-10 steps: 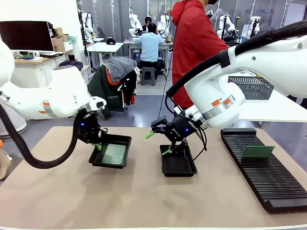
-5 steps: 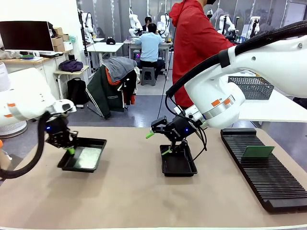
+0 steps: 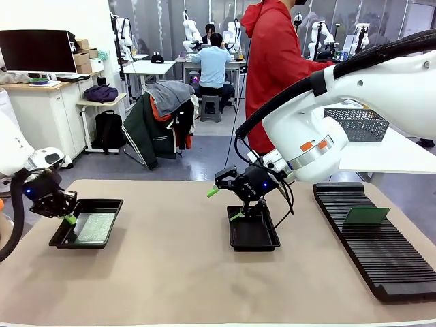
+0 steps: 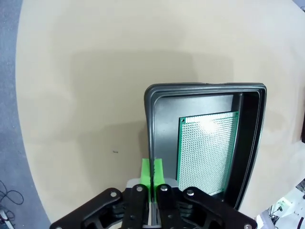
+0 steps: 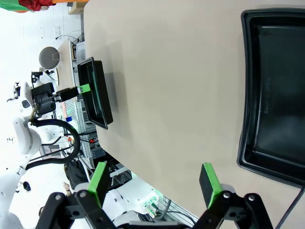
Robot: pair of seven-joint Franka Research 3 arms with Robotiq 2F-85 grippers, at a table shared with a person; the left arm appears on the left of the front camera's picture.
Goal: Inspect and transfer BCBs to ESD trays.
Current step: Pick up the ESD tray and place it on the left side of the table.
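Here, grips the side rim of one ESD tray [image 3: 102,202] [image 4: 205,87] with the left pincer [image 3: 68,219] [image 4: 152,164], green pads pressed fully together over the wall, at the far left of the tan surface [image 3: 170,286]. Carries one BCB [image 3: 92,228] [image 4: 207,152] flat on that tray's floor. Holds the right pincer [image 3: 225,204] [image 5: 153,176] spread wide, gripping nothing, just above the second ESD tray [image 3: 255,235] [image 5: 279,95], bare-floored, at mid-surface. Shows another BCB [image 3: 366,216] propped in the long ribbed rack [image 3: 381,252] at right. Faces a person [image 3: 279,68] in red across the surface.

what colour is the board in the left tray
Board: pale green, dotted grid; left wrist view.
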